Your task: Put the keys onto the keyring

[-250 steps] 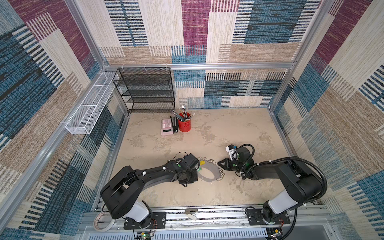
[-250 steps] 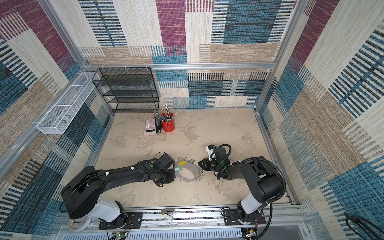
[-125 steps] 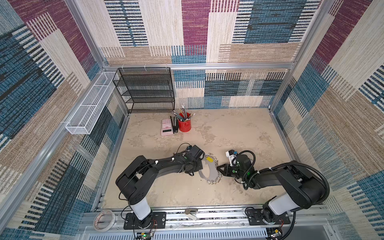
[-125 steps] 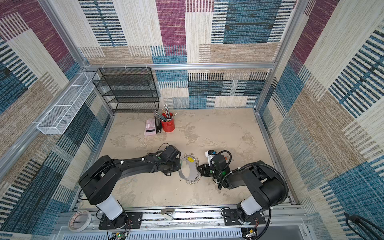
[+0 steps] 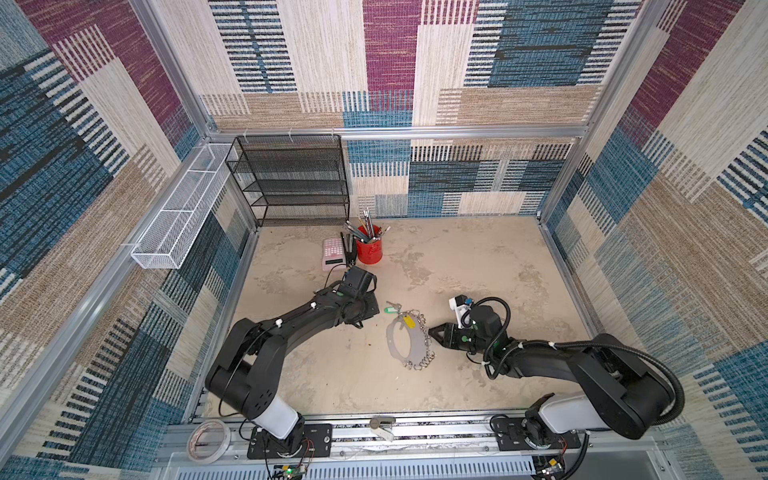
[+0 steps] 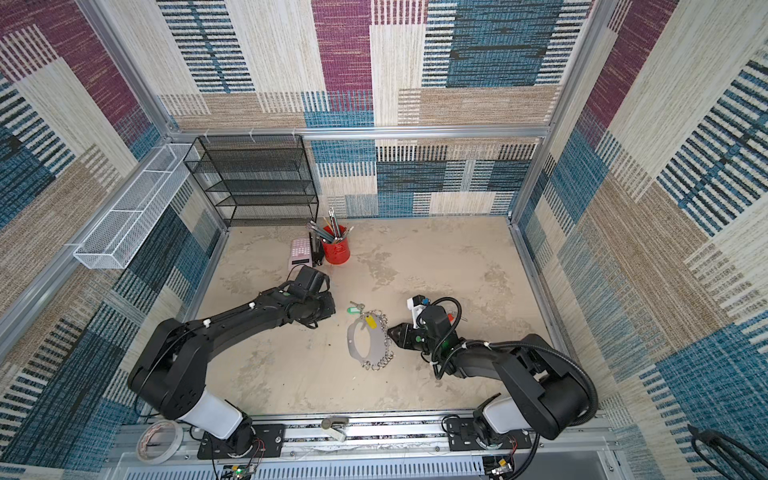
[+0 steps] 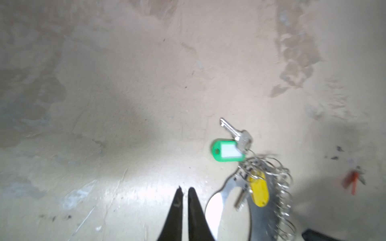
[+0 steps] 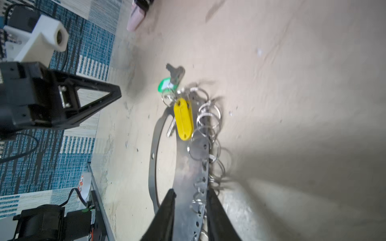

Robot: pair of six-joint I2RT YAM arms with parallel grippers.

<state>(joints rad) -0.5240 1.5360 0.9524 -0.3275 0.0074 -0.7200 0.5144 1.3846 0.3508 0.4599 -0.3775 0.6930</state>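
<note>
Patchwork woven panels (image 5: 390, 41) of blue, maroon and beige wall a mottled, stained beige tabletop (image 5: 457, 270). At the back stand a black mesh shelf (image 5: 291, 183), a red pencil cup (image 5: 369, 249) and a pink calculator (image 5: 332, 253). Mid-table lies the grey curved keyring (image 5: 410, 348) edged with silver split rings, with a green-tagged key (image 5: 390, 309) and a yellow-tagged key (image 5: 409, 321) at one end. A red-tagged key (image 7: 352, 180) lies apart. The left gripper (image 7: 183, 191) hangs beside the keyring, jaws barely parted and empty. The right gripper (image 8: 191, 194) straddles the ringed edge with its jaws spread; I cannot tell whether it touches the edge.
</note>
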